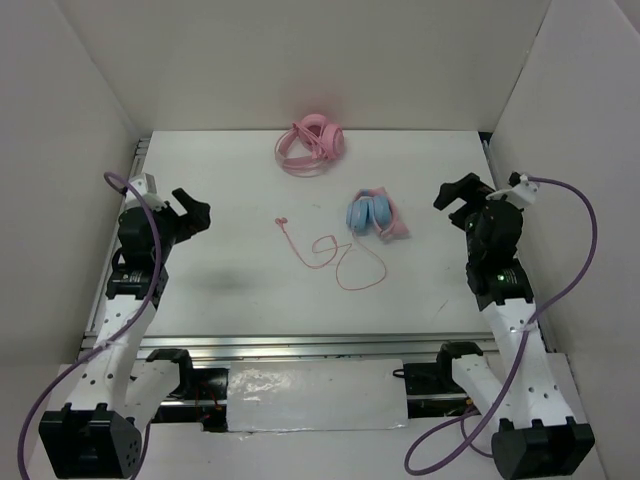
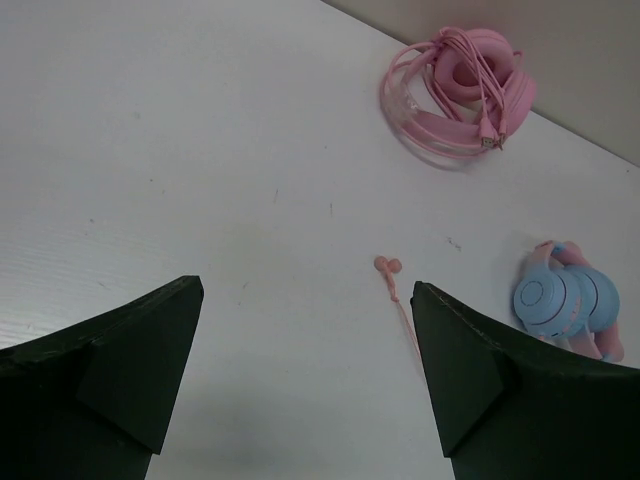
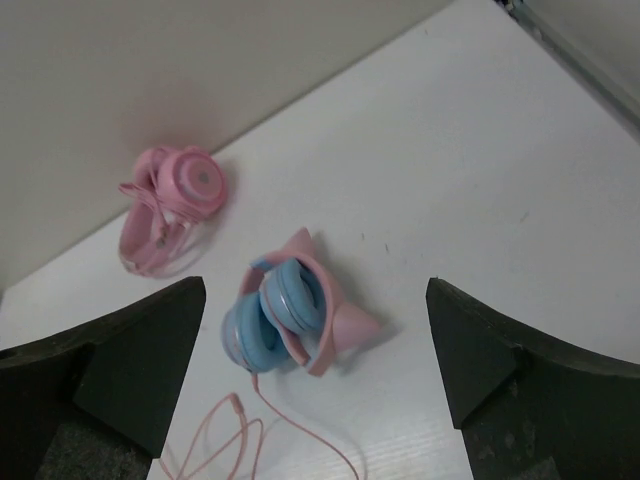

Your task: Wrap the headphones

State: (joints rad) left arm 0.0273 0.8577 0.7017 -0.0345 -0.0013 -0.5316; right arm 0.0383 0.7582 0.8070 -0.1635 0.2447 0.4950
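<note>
The headphones (image 1: 373, 213), with light blue ear cups and a pink cat-ear headband, lie folded on the white table (image 1: 230, 180), right of centre. A thin pink cable (image 1: 340, 258) trails in loose loops toward the left and ends in two small earbuds (image 1: 281, 221). My left gripper (image 1: 194, 213) hovers open at the table's left side, well away from them; its view shows the earbuds (image 2: 387, 265) and the headphones (image 2: 562, 300). My right gripper (image 1: 455, 203) hangs open just right of the headphones (image 3: 290, 315), with nothing between its fingers.
All-pink headphones (image 1: 312, 145) with their cable bundled around them lie at the back wall, also seen in the left wrist view (image 2: 455, 95) and right wrist view (image 3: 170, 205). White walls close in the table on three sides.
</note>
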